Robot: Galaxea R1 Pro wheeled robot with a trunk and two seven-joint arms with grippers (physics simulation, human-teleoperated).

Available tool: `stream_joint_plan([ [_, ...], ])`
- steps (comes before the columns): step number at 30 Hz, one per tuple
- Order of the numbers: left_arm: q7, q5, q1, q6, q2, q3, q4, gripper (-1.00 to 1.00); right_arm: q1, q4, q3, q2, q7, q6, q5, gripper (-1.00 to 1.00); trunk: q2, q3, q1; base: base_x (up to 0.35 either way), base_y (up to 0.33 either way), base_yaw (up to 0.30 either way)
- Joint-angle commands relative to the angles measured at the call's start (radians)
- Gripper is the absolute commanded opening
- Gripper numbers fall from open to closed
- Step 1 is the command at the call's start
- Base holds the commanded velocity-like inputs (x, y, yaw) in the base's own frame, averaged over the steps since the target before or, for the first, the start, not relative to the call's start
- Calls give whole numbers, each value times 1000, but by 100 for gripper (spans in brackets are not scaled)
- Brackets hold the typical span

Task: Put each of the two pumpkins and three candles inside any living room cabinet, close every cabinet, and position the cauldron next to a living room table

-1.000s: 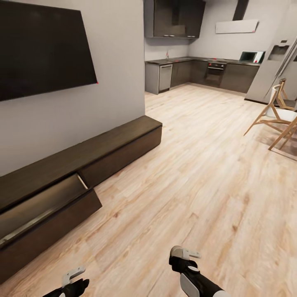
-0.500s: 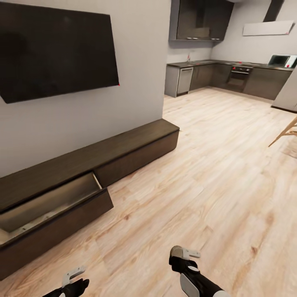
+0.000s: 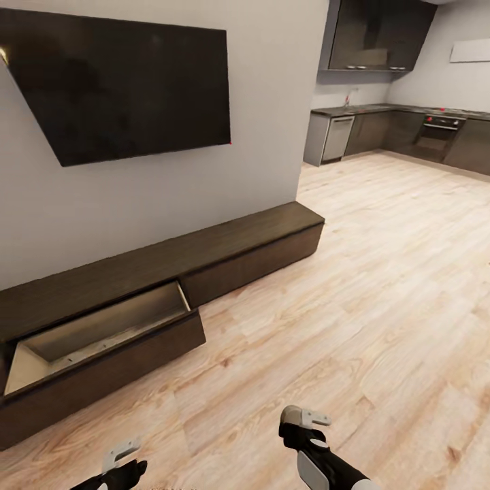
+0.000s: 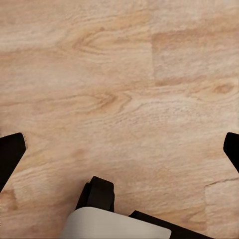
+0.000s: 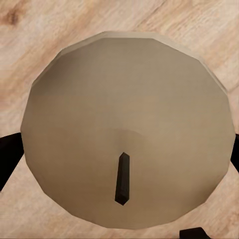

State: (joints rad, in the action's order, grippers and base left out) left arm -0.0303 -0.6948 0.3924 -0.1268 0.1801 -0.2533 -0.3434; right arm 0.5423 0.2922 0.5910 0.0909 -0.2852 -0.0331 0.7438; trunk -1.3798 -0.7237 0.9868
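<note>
My view takes in the wooden floor (image 3: 354,286) running toward a kitchen at one o'clock, the wall-mounted television (image 3: 129,82) at eleven o'clock, and below it the cabinet (image 3: 170,272), long and dark along the wall. One of its fronts, the open drawer (image 3: 102,333), stands pulled out at nine o'clock with its pale inside showing; I can see small pale things, likely candles, lying in the part that is visible. My right end effector (image 3: 303,418) hangs low at six o'clock, and its wrist camera looks straight down on a candle (image 5: 127,132) with a dark wick, sitting between the fingers, so I judge it gripped. My left end effector (image 3: 122,454) has its fingers spread wide over bare floor, holding nothing. The step in hand, as I read it, is carrying this candle to the drawer. Next I need to roll closer, swing my right arm over the opening and release.
</note>
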Motion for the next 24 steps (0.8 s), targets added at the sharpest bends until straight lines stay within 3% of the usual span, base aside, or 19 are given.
stream_joint_plan([
  [1,-3,-8,0,-4,1,-6,-2,100,1,1,9,0,-5,-4,11,-100,0,0,0,2,0,271],
  [24,-3,-2,0,-4,1,-9,-2,100,1,1,9,0,-5,-5,11,-100,0,10,0,0,0,279],
])
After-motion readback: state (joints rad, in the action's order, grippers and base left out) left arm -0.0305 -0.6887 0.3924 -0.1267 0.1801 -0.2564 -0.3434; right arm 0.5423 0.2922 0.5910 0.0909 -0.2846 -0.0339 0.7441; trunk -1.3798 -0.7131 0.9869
